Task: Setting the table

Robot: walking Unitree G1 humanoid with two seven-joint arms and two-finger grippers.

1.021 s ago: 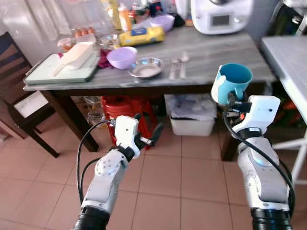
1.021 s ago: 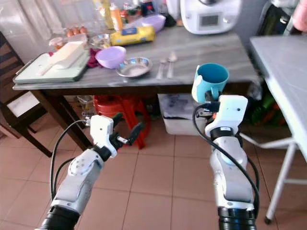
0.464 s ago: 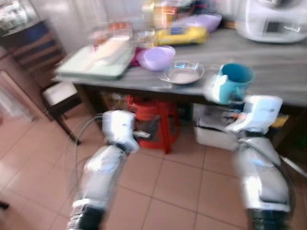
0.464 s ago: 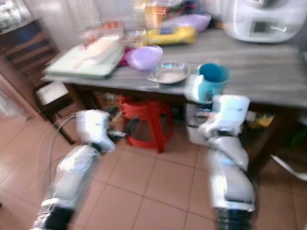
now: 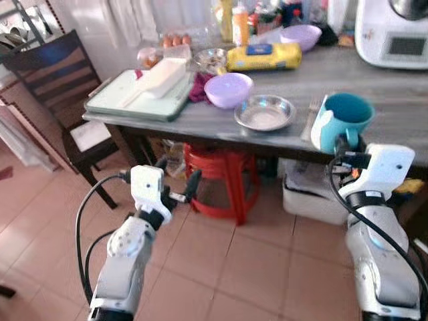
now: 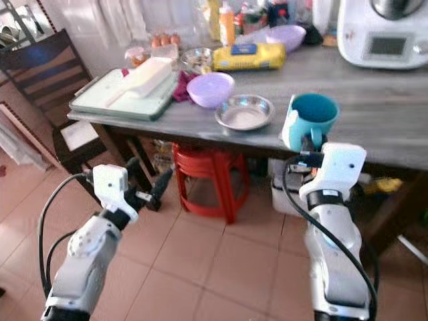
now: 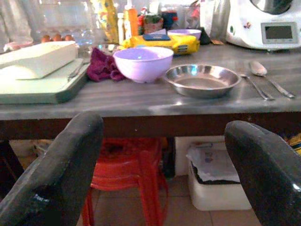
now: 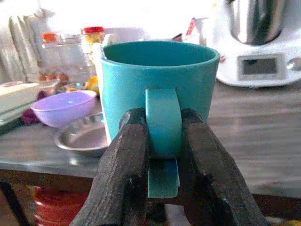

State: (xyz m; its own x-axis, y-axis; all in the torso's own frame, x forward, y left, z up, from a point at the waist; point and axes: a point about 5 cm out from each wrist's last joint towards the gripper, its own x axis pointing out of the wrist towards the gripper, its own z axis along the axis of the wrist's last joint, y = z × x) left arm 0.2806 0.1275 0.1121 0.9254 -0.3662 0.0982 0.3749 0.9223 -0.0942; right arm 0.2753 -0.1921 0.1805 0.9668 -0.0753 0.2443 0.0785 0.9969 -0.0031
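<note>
- A grey table (image 5: 401, 93) runs across the upper part of the head views, with tiled floor below it
- A dark chair (image 5: 53, 73) stands at the upper left, beside the table's end
- A white appliance (image 5: 394, 30) with a small screen sits in the upper right corner, on the table
- A pale green tray (image 5: 117, 107) lies on the table at upper left, with a white block (image 5: 160, 75) on top of it
- A red stool (image 5: 221, 170) stands under the table at centre; a white bin (image 5: 307, 194) is just right of it
- A yellow packet (image 5: 264, 57) lies at upper centre, behind a purple bowl (image 5: 229, 89)
- A steel plate (image 5: 265, 112) rests right of the bowl, near the table's front edge
- The teal mug (image 5: 342, 120) is held upright at the right of centre, in front of the table edge, just right of the plate
- The right gripper (image 8: 162, 155) pinches the mug's handle between both fingers
- The left gripper (image 5: 175, 184) hangs low at left of centre, over the floor, fingers spread wide and holding nothing
- A spoon (image 7: 270, 77) and a fork (image 7: 256, 87) lie on the table beside the plate
</note>
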